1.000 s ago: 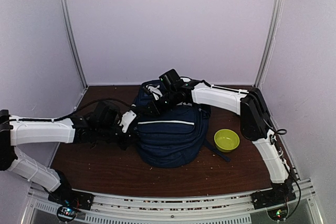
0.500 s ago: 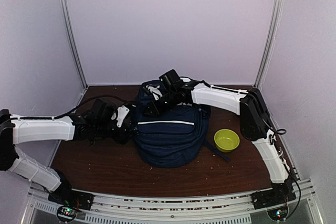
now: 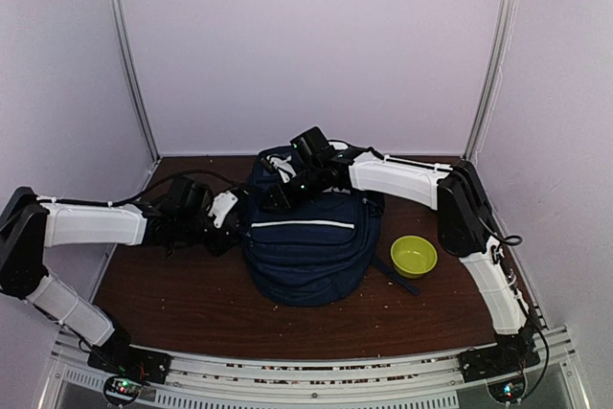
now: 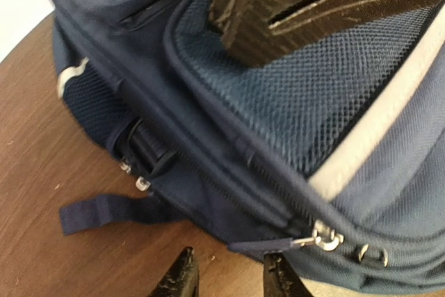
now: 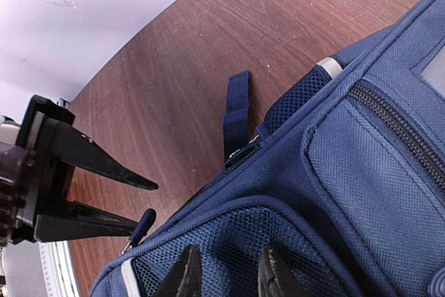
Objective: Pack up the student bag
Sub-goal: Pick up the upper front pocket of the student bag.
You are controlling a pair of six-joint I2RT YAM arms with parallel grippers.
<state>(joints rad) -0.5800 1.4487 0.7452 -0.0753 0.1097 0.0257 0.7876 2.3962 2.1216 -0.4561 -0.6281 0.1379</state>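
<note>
student bag [image 3: 306,246] mid-table | left gripper [image 4: 229,279] at its 9 o'clock; fingers spread, zip pull [image 4: 254,247] beside one tip | right gripper [image 5: 226,273] at 12 o'clock; fingertips apart on mesh pocket [image 5: 229,238], pinch unclear

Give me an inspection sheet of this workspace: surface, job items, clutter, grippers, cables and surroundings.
Surface: brown wooden table, a few pale specks.
Job's things: large navy-blue fabric student bag at centre, one strap end loose on the wood.
Clutter: small round lime-green bowl right of the bag, apart from it.
Grippers: left gripper open beside a metal zip pull; right gripper on the bag's mesh pocket, grip unclear.
Cables: black cable looping off the right arm.
Surroundings: pale walls, metal corner posts.
</note>
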